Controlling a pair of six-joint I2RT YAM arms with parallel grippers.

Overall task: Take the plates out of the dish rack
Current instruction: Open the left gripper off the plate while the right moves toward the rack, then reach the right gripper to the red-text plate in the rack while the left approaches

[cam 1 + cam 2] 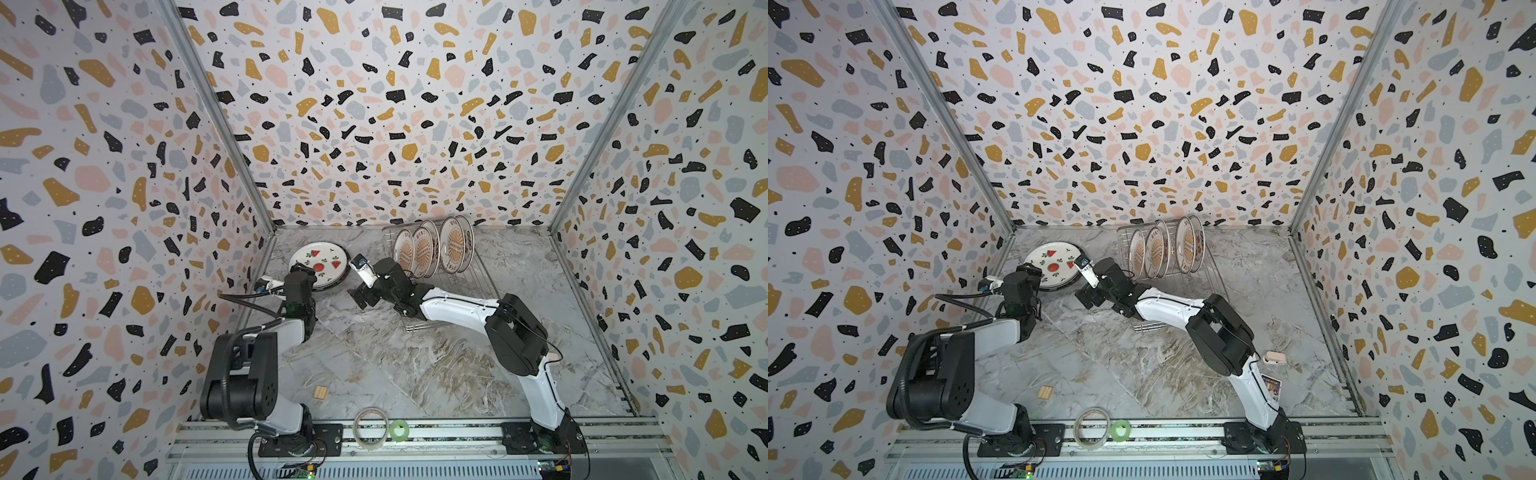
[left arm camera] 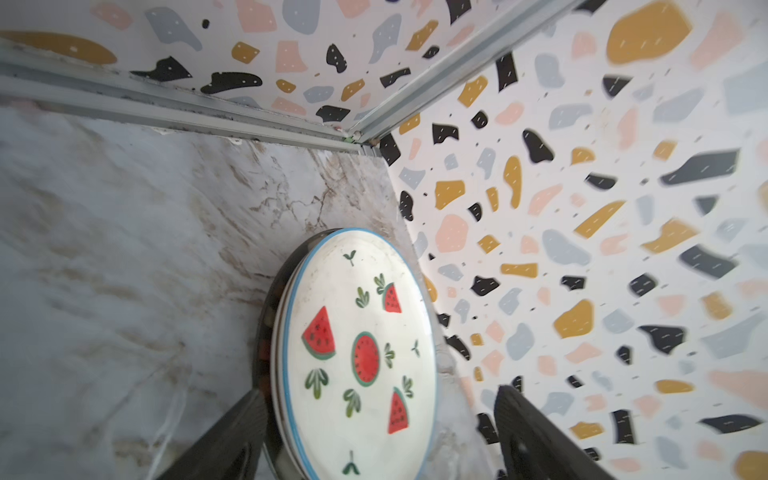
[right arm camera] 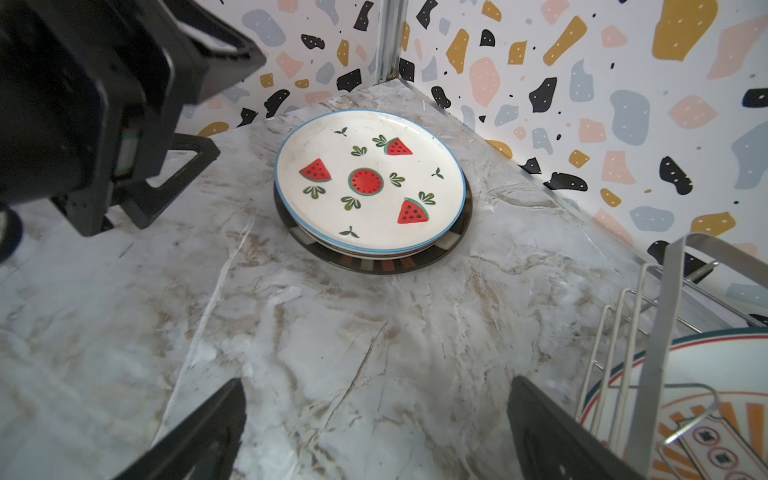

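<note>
Both stood apart, empty: left pincer (image 2: 376,395) near plates (image 2: 361,324), right pincer (image 3: 376,382) free. We judged straight retreat best, no nudging.

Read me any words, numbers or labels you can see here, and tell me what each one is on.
Nothing reads clearly.
On the rack plates: characters round the orange sunbursts, too small in both top views.
On one rack plate, right wrist view: characters in circles on a banner, too blurred.
On the card: print too small.
On the watermelon plate: pictures only.
</note>
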